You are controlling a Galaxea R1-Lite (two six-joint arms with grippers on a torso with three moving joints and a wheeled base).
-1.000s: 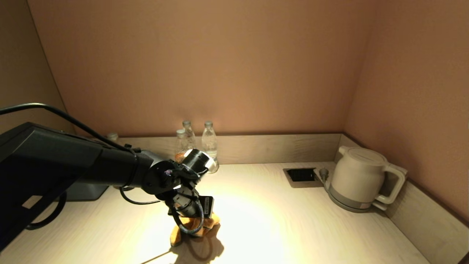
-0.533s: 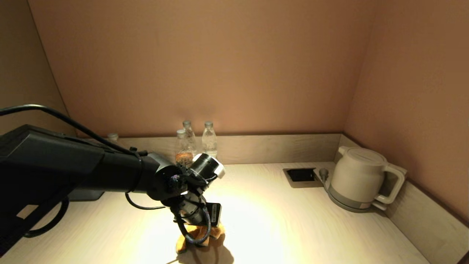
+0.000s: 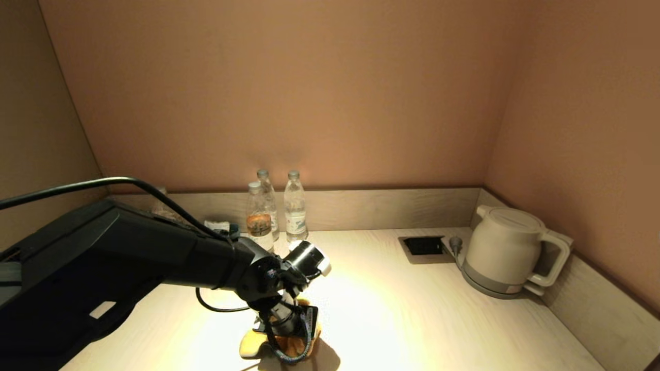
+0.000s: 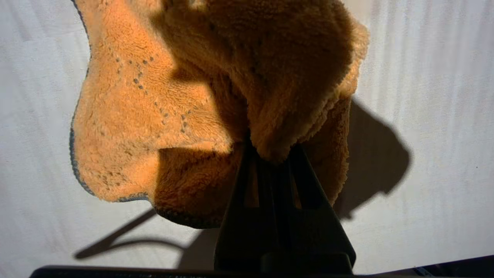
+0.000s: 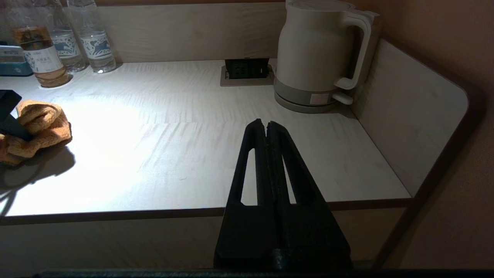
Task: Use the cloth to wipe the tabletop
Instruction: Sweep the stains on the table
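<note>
An orange fluffy cloth (image 3: 258,345) lies bunched on the pale wood tabletop (image 3: 412,319), near its front edge and left of centre. My left gripper (image 3: 286,337) points down at it and is shut on a fold of the cloth (image 4: 154,116), pressing it to the table. In the left wrist view the gripper (image 4: 272,152) has cloth bulging over its tips. The cloth also shows in the right wrist view (image 5: 36,127). My right gripper (image 5: 266,123) is shut and empty, held off the table's front edge, out of the head view.
Three water bottles (image 3: 278,206) stand at the back wall behind the cloth. A white kettle (image 3: 508,250) on its base sits at the right, by a recessed socket box (image 3: 425,246). Low wood walls edge the back and right. A small blue-white object (image 3: 219,225) lies behind my arm.
My left gripper has dragged the cloth to the right and toward the table's front edge. The arm has swung forward with it. The right gripper's earlier position is not shown.
</note>
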